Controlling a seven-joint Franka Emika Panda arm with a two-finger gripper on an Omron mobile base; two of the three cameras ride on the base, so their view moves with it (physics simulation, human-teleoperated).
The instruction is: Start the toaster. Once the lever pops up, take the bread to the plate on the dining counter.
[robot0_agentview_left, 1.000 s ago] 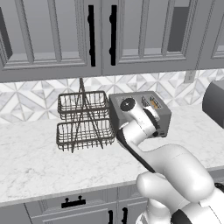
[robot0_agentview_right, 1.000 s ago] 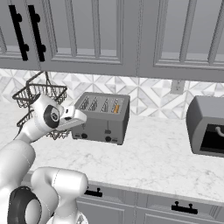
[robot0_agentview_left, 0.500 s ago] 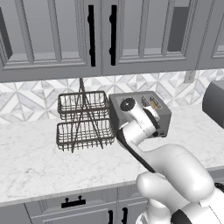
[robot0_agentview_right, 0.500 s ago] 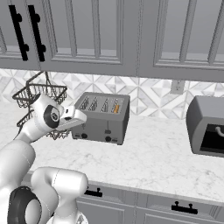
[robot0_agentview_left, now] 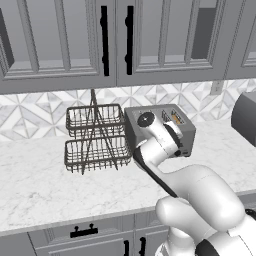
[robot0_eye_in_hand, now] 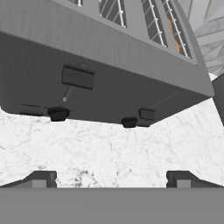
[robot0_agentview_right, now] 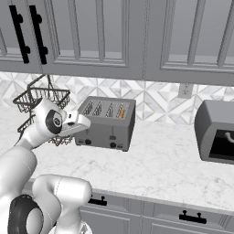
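Note:
The grey brushed-metal toaster (robot0_agentview_left: 159, 125) (robot0_agentview_right: 108, 121) (robot0_eye_in_hand: 109, 61) stands on the marble worktop against the tiled wall. A tan sliver of bread (robot0_agentview_right: 121, 111) (robot0_eye_in_hand: 175, 38) sits in its right-most slot. On the front face, one dark lever (robot0_eye_in_hand: 78, 76) sits high at the left. A second lever tab (robot0_eye_in_hand: 147, 114) sits low at the right, next to a black knob (robot0_eye_in_hand: 129, 122). My gripper (robot0_eye_in_hand: 111, 179) (robot0_agentview_right: 85, 123) is open just in front of that face, low over the worktop, holding nothing. The plate and the dining counter are out of view.
A two-tier dark wire basket rack (robot0_agentview_left: 95, 137) (robot0_agentview_right: 39, 98) stands close on the toaster's left. A dark boxy appliance (robot0_agentview_right: 219, 132) (robot0_agentview_left: 246, 117) sits farther right. Grey wall cabinets (robot0_agentview_right: 114, 36) hang above. Bare marble worktop (robot0_agentview_right: 160, 160) lies in front of the toaster.

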